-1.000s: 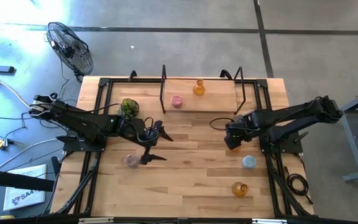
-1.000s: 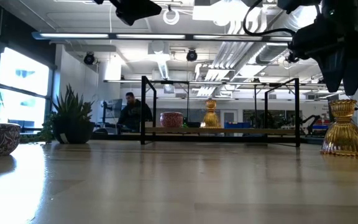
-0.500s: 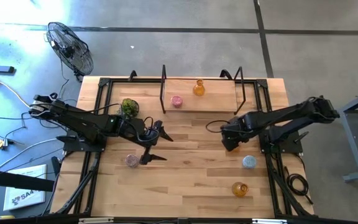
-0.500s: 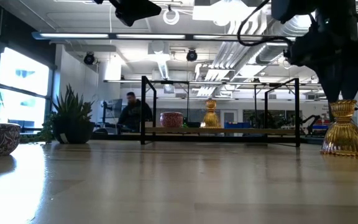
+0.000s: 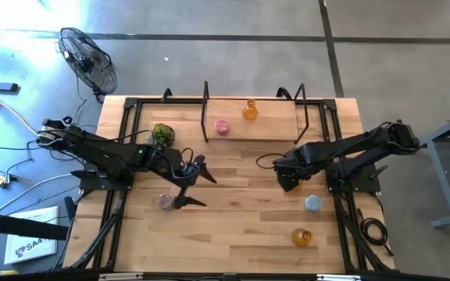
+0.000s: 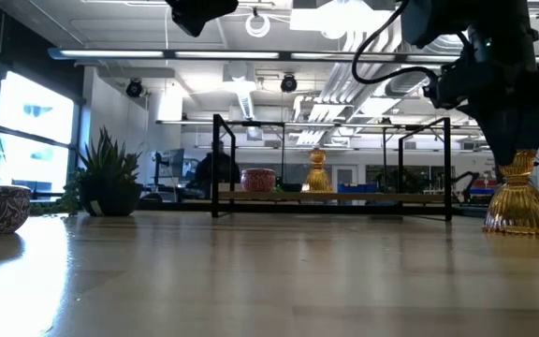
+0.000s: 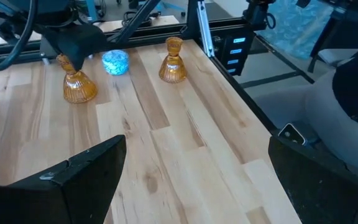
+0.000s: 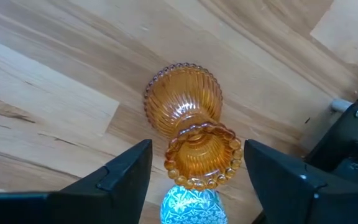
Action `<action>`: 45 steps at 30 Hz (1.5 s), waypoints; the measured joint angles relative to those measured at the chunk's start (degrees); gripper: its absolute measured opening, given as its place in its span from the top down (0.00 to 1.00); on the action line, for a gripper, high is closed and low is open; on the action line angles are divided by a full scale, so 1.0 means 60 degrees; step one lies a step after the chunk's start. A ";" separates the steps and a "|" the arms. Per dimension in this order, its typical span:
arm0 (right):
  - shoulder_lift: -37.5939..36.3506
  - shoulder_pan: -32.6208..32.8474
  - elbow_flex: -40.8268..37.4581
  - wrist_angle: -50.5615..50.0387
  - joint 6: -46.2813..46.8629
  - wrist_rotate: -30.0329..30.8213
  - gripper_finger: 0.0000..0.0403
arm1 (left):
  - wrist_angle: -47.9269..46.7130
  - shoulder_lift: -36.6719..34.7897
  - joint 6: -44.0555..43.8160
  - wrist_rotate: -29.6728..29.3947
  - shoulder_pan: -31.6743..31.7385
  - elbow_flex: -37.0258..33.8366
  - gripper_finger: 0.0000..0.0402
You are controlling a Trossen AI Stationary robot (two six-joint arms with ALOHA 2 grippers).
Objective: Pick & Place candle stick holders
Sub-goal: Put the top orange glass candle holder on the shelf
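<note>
Three ribbed amber holders, bead-rimmed necks.

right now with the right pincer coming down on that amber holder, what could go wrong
The right pincer straddles the amber candle stick holder at its narrow beaded neck, jaws apart; an off-centre close could tip it. The light blue holder stands close beside it and might get knocked. The left pincer hangs open near a pink holder.

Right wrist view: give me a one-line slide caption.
Right gripper poised above an upright amber candle stick holder, jaws open either side of its beaded rim, light blue holder beyond.
</note>
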 joint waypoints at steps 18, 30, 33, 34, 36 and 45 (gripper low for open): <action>-0.0107 0.0015 -0.0634 0.0328 0.0089 -0.0266 0.58 | 0.0011 -0.0004 -0.0382 0.0282 0.0000 0.0000 0.04; -0.0016 0.0751 0.0650 0.0365 -0.0405 0.1078 0.60 | 0.0137 -0.0004 -0.0444 0.0332 0.0000 0.0000 0.04; -0.0013 0.0835 0.1021 0.0307 -0.0493 0.1426 0.60 | 0.0275 -0.0004 -0.0447 0.0335 0.0000 0.0001 0.04; -0.0015 0.0847 0.1172 0.0243 -0.0563 0.1511 0.60 | 0.0281 -0.0004 -0.0445 0.0335 0.0000 0.0004 0.04; -0.0015 0.0845 0.1482 0.0079 -0.0713 0.1690 0.60 | 0.0355 -0.0004 -0.0444 0.0335 0.0000 0.0004 0.04; -0.0024 0.0099 0.3732 -0.1185 -0.1883 0.2581 0.60 | 0.0753 -0.0004 -0.0444 0.0273 0.0000 0.0004 0.04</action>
